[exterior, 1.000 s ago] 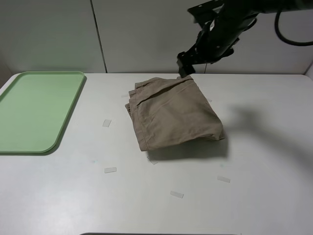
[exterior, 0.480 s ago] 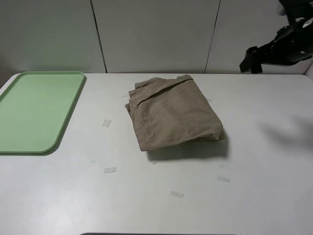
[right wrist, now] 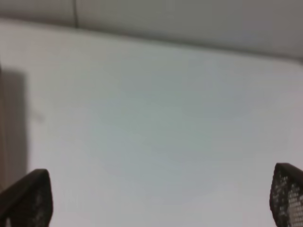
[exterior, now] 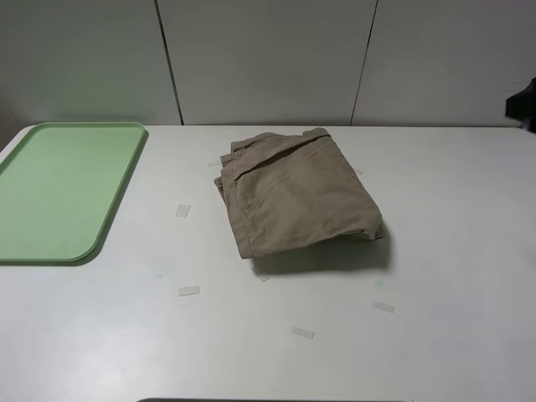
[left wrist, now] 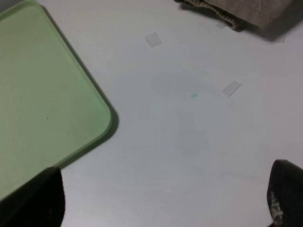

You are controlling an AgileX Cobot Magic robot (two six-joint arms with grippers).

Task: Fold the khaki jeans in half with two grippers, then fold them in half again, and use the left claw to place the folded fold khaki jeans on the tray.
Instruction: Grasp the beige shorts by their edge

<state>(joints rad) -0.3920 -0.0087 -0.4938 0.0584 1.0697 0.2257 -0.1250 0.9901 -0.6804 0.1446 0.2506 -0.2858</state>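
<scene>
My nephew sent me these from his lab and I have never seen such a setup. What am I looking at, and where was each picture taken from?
This is a robot with two arms, each ending in a two-fingered gripper. The wide picture comes from a camera mounted high over a white table. On it lie the folded khaki jeans, an empty pale green tray to the left, and a few bits of tape. The other two pictures come from cameras on the wrists, looking past the dark fingertips. The left gripper hangs open over bare table beside the tray's corner; the right gripper is open too, over bare table. Neither holds anything.
</scene>
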